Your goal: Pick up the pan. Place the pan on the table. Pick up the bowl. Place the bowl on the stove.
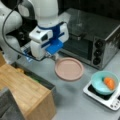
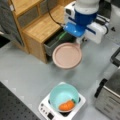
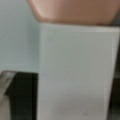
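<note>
Gripper [image 1: 55,55] on the white and blue Franka arm sits at the handle end of the shallow round pinkish-brown pan [image 1: 69,68], closed on the short pinkish handle; a white gripper finger fills the wrist view with the pan's rim above it. In a front view, left to right: the light wooden counter block [image 1: 27,91] occupies the lower left; the gripper and pan follow at centre, the pan level over the flat matte grey tabletop [image 1: 72,100], lifted clear of the surface; the large steel toaster oven [image 1: 95,37] stands behind, toward the right; at far right, the round light teal bowl [image 1: 101,81] holding an orange object [image 1: 109,83] rests on the small white square single-burner cooktop [image 1: 105,98]. In a front view [image 2: 67,55] the pan is held just beside a dark open drawer [image 2: 56,41] of the wooden block, well apart from the bowl [image 2: 62,95] and cooktop [image 2: 46,106] below it.
</note>
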